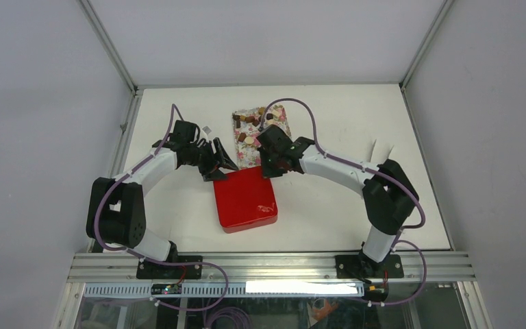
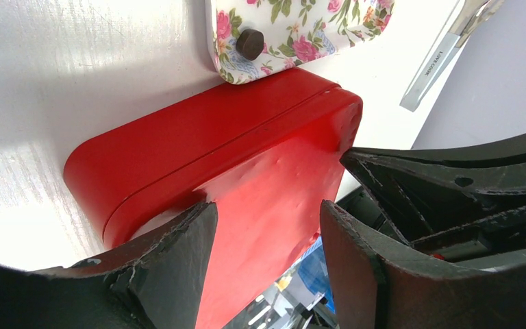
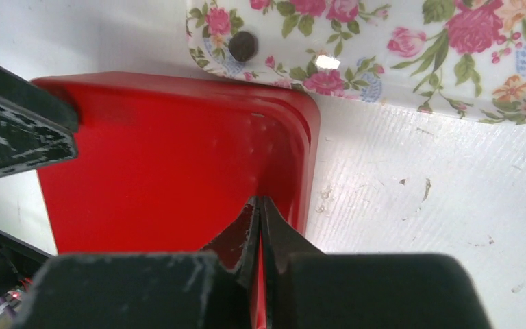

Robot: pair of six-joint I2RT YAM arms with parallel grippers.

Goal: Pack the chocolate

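Red tin [image 1: 245,199], lid on, sits mid-worktop [image 1: 356,123]. Its far edge is right against the near rim of the floral tray [image 1: 248,159]. The chocolate [image 1: 249,119] is bunched at the tray's far end, with one dark round piece [image 2: 250,43] alone by the near-left corner. The left pincer [image 2: 268,212] is at the tin's far-left corner, partly spread, red lid showing between its fingers; can't tell if it touches. The right pincer [image 3: 259,205] is pinched closed on nothing, tips over the lid just inside the right edge near the far-right corner. Bare worktop lies left and right of the tin. Metal tongs [image 2: 445,51] lie off to the right, well apart.
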